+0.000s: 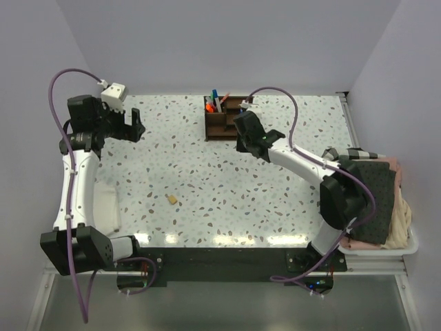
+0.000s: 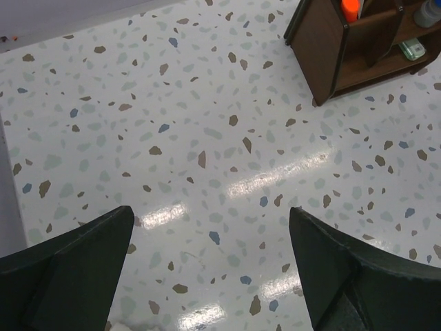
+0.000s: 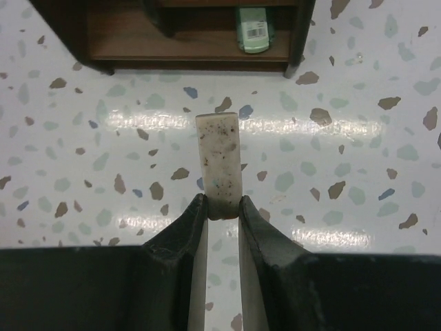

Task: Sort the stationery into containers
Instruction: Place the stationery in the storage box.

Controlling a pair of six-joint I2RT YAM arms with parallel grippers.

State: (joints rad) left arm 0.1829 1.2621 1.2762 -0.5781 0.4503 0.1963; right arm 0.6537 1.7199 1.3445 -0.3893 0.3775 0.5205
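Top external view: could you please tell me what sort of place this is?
Probably a robot lab test cell: a speckled table boxed in by plain walls, left arm and right arm bolted at its near edge, wooden organizer set out.

The worktop [image 2: 207, 138] is smooth, glossy and speckled like terrazzo, with bright glare on it. The organizer [image 3: 172, 41] is dark brown wood with a smooth satin finish. The eraser block [image 3: 220, 165] looks matt, rubbery and grubby; the right fingers [image 3: 176, 241] are matt black plastic.

Dark brown wooden organizer [image 1: 224, 121] holds coloured pens [image 1: 215, 101]; speckled off-white eraser block [image 3: 220, 158] pinched in right claw [image 3: 222, 204]; small tan block [image 1: 171, 199] lies well apart.
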